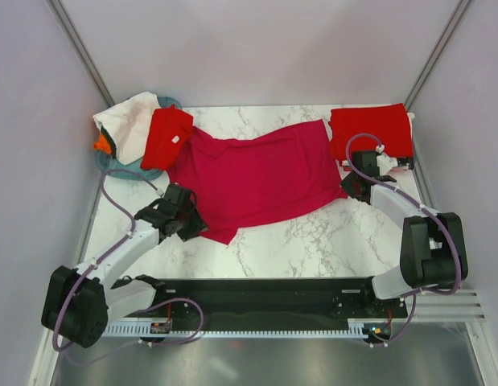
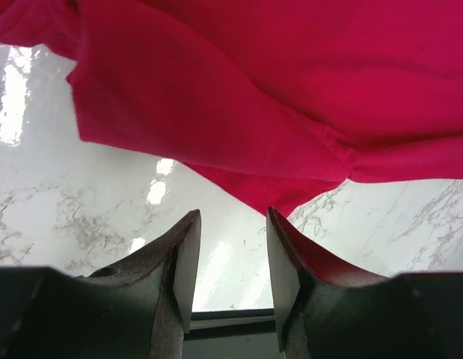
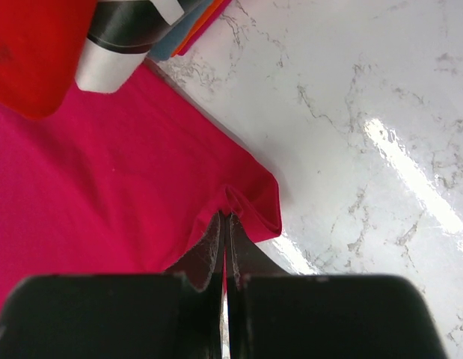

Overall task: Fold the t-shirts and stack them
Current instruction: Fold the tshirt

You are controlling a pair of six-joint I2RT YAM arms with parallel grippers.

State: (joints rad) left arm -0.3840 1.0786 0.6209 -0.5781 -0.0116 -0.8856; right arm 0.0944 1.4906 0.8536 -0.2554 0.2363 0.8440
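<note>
A crimson-magenta t-shirt point(image 1: 257, 173) lies spread across the middle of the marble table; it also shows in the left wrist view point(image 2: 276, 90) and the right wrist view point(image 3: 104, 187). My right gripper point(image 1: 347, 186) is shut on its right corner, the cloth pinched into a fold at the fingertips point(image 3: 216, 239). My left gripper point(image 1: 196, 227) is open and empty just short of the shirt's near-left corner point(image 2: 280, 198). A folded bright red t-shirt point(image 1: 373, 129) lies at the back right. Another red t-shirt point(image 1: 166, 137), a white one point(image 1: 132, 119) and an orange one point(image 1: 101, 143) hang over the basket at the back left.
A round teal basket point(image 1: 112, 167) stands at the back left corner under the piled shirts. Grey walls close the table on three sides. A black rail point(image 1: 257, 293) runs along the near edge between the arm bases.
</note>
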